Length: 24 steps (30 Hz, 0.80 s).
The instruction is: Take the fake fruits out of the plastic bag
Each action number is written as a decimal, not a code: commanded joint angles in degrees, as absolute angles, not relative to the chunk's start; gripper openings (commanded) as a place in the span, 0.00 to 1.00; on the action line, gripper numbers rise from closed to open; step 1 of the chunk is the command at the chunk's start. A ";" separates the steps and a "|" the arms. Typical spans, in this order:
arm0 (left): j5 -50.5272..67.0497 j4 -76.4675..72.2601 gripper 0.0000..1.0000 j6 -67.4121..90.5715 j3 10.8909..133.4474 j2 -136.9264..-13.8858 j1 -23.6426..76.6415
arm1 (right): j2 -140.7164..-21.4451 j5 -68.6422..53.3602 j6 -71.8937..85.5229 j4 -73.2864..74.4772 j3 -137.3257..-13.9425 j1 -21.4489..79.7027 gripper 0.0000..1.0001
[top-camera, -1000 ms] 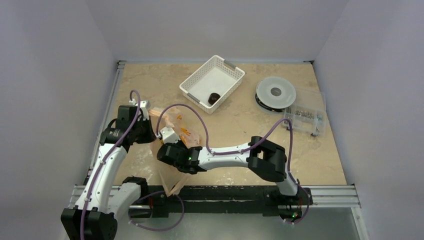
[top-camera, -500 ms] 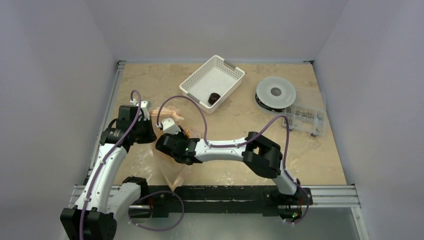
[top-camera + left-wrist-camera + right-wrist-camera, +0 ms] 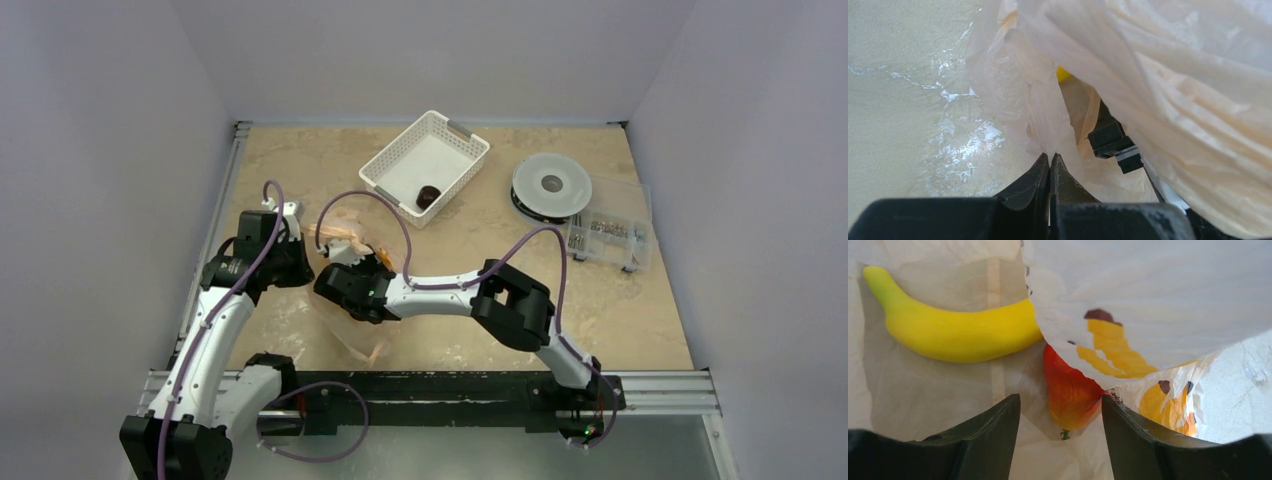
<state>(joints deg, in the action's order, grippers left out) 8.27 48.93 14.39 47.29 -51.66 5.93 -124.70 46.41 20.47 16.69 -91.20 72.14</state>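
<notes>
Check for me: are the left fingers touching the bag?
Touching. The left wrist view shows the left fingers shut, with a fold of the bag pinched between their tips.

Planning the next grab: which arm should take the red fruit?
Right: the right gripper is open, facing the red fruit inside the bag; the left gripper is shut on the bag.

pale peach bag (image 3: pixel 1148 300) showing bright fruit colours
the banana (image 3: pixel 953 332) is glowing yellow and shading to green at its tip, and the pepper-like fruit (image 3: pixel 1068 390) is showing red-orange. the bag's print is running yellow-orange with dark brown spots. the white basket (image 3: pixel 395 150) is carrying a dark brown piece (image 3: pixel 428 196) over the beige marbled table (image 3: pixel 640 310).
</notes>
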 commanded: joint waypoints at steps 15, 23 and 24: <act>7.79 48.21 0.00 14.68 48.17 -52.55 6.68 | -128.49 51.42 10.64 9.09 -95.75 67.77 0.67; 7.99 48.23 0.00 14.68 48.30 -53.24 6.68 | -130.78 52.29 4.82 1.01 -93.73 66.29 0.63; 8.15 48.23 0.00 14.68 48.32 -53.30 6.68 | -131.12 52.68 3.84 -0.47 -93.29 66.23 0.59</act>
